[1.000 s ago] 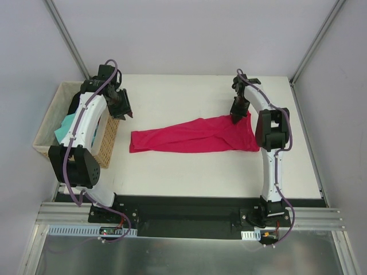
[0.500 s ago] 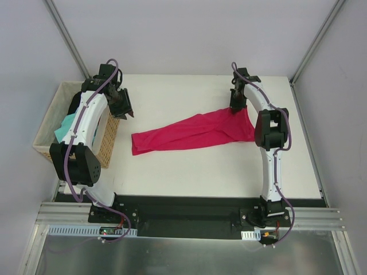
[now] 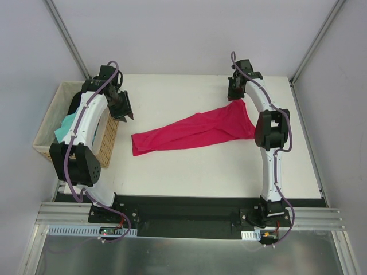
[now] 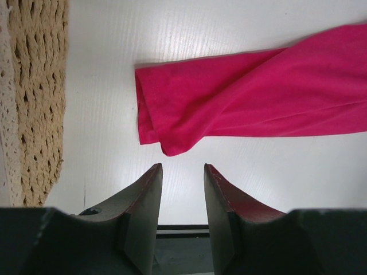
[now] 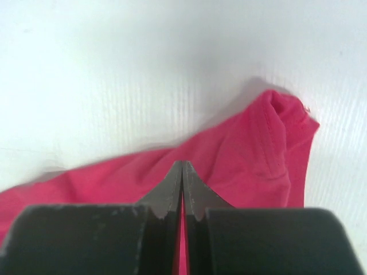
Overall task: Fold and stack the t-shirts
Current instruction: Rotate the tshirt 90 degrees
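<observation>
Right claw (image 5: 182, 164) on crimson t-shirt (image 5: 246, 154) edge

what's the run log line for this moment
right end effector: shut on crimson t-shirt | left end effector: open, empty | mint-green t-shirt: in wicker basket

A robotics lab test cell: white table (image 3: 200, 172), aluminium frame rails (image 3: 63, 216), bare grey walls (image 3: 172, 34).

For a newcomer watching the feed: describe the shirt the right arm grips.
On the white table between the arms, a long bunched crimson t-shirt lies slantwise, its far right end pinched in the right gripper. It is the only shirt on the table; the mint-green shirt sits in the wicker basket at left.
</observation>
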